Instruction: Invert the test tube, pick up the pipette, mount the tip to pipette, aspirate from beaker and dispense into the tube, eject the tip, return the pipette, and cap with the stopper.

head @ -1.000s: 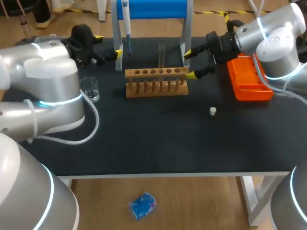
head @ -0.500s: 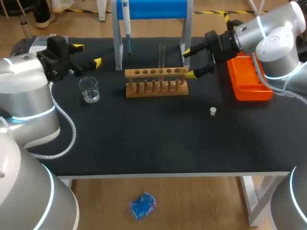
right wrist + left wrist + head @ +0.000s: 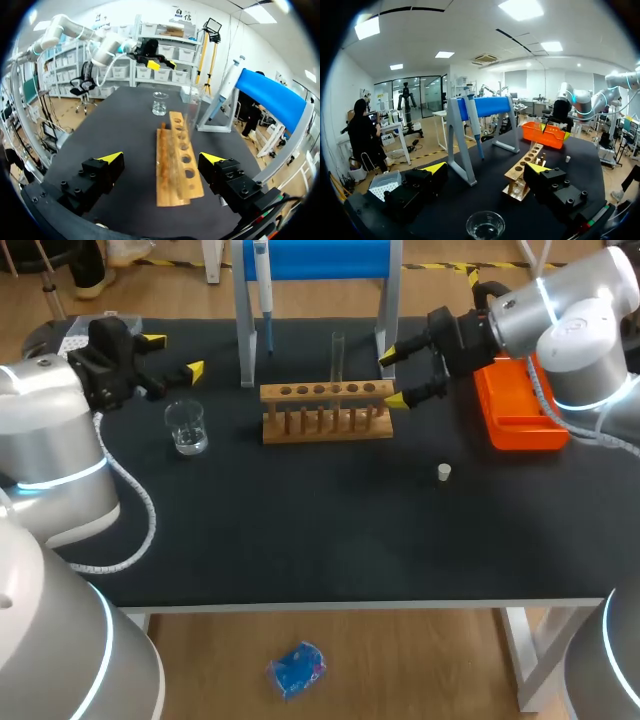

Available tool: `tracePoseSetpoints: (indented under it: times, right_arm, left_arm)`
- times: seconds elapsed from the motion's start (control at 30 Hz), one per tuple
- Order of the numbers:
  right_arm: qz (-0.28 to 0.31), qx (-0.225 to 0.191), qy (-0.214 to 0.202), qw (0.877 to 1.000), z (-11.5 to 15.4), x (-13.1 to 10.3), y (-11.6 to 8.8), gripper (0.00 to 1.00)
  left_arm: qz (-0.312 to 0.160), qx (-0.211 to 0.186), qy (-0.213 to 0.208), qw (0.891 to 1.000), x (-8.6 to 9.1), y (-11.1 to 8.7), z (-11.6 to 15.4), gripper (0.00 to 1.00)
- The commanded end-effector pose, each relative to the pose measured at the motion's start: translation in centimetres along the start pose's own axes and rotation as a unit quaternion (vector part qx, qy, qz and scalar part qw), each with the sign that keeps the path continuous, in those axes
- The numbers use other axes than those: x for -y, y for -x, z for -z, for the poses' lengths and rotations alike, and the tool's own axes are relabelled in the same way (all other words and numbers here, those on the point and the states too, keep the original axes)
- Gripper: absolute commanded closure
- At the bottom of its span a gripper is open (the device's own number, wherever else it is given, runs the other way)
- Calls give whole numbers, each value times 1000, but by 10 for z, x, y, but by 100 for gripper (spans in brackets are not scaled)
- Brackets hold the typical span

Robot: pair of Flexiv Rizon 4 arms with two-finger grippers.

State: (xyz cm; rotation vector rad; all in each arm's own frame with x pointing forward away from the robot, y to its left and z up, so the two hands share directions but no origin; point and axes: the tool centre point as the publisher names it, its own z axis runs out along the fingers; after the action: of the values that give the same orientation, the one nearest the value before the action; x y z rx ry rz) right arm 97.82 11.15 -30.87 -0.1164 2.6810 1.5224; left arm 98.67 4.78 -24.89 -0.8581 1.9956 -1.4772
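Note:
A clear test tube (image 3: pixel 338 358) stands upright in the wooden rack (image 3: pixel 326 410), also seen ahead of my right gripper (image 3: pixel 161 158) as the tube (image 3: pixel 192 112). My right gripper (image 3: pixel 392 376) is open at the rack's right end, the rack (image 3: pixel 177 165) lying between its fingers. The pipette (image 3: pixel 262 290) hangs on the blue stand. My left gripper (image 3: pixel 175 353) is open just behind the glass beaker (image 3: pixel 187 427); the beaker (image 3: pixel 485 226) sits under my left gripper (image 3: pixel 486 167). A small white stopper (image 3: pixel 444 473) lies on the mat, right of the rack.
An orange tray (image 3: pixel 520 405) sits at the right rear, under my right arm. The blue stand's grey legs (image 3: pixel 244 330) rise behind the rack. The black table's front edge (image 3: pixel 330 602) lies well clear of both grippers.
My left arm has drawn back leftward from the stand's leg to a spot behind the beaker. My right gripper has barely moved and both stay open.

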Motion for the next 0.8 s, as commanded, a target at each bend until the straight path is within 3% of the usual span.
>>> tracePoseSetpoints:
  times: [0.03,0.43,0.8]
  right_arm:
    - [-11,3,23,1000,15,6,-20,0]
    - [-20,-29,99,994,28,-1,-77,0]
    - [19,-74,147,986,28,-12,-134,0]
  left_arm:
    - [11,-13,-5,1000,-6,18,27,0]
    - [17,-9,4,1000,-34,55,56,0]
    - [31,7,7,999,-52,75,64,0]
